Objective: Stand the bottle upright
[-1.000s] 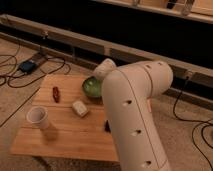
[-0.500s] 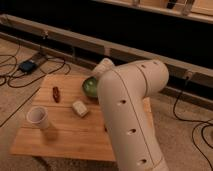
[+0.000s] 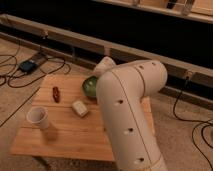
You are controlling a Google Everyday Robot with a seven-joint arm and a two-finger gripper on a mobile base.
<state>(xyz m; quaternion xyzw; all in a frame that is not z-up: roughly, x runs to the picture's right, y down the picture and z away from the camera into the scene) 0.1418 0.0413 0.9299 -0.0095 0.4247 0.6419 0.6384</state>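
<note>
The bottle does not show; it is hidden or out of view. My big white arm fills the middle and right of the camera view and rises over the wooden table's right part. A whitish link of the arm reaches down behind the green bowl. My gripper is hidden behind the arm, somewhere near the green bowl.
A cream rectangular block lies in the table's middle. A white paper cup stands at the left front. A small red object lies at the left back. Cables and a dark box are on the floor to the left.
My arm has shifted slightly to the left and covers a little more of the green bowl. The things on the table have not moved.
</note>
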